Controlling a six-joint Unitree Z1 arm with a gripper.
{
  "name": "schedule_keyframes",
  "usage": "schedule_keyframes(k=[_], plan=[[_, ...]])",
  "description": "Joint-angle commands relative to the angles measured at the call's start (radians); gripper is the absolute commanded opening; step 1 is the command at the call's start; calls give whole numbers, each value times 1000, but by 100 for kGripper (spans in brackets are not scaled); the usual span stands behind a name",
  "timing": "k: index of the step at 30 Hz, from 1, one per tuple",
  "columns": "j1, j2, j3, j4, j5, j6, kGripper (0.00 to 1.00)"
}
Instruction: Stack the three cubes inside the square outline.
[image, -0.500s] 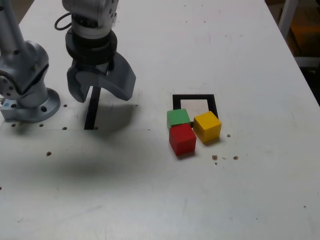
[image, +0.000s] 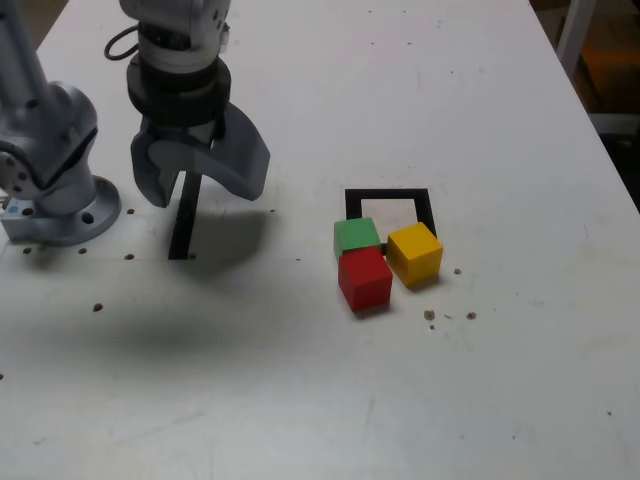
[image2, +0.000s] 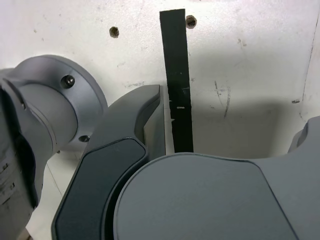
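Well off to the exterior view's right of the gripper (image: 190, 185), jaws spread wide & empty over black strip (image: 184, 220), red cube (image: 365, 279), green cube (image: 356, 236), yellow cube (image: 415, 252) cluster touching at square outline (image: 389, 195) edge, unstacked; grasp needs approach.

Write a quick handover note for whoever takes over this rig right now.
Pincer: open, empty, hanging above the black strip, well to the exterior view's left of the cubes.
Cubes: green cube, red cube and yellow cube clustered on the table, none stacked. Green and yellow overlap the near edge of the square outline; its white centre is clear.
Done: nothing.
Left: all three cubes to stack inside the outline.
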Motion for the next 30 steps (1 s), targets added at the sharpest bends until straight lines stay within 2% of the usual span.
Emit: schedule_keyframes(k=[1,7,13,17,21,25,30], plan=[[1,-3,-25,20,0,-11,99],[-67,73,-214,110,24,-35,99],[-208,230,-557,302,29,-59,100],[-280,347,-778,396,31,-66,100],[-316,429,-910,434,33,-72,99],[-324,473,-972,456,30,-78,99],[-325,511,-1013,481,3,-113,99]])
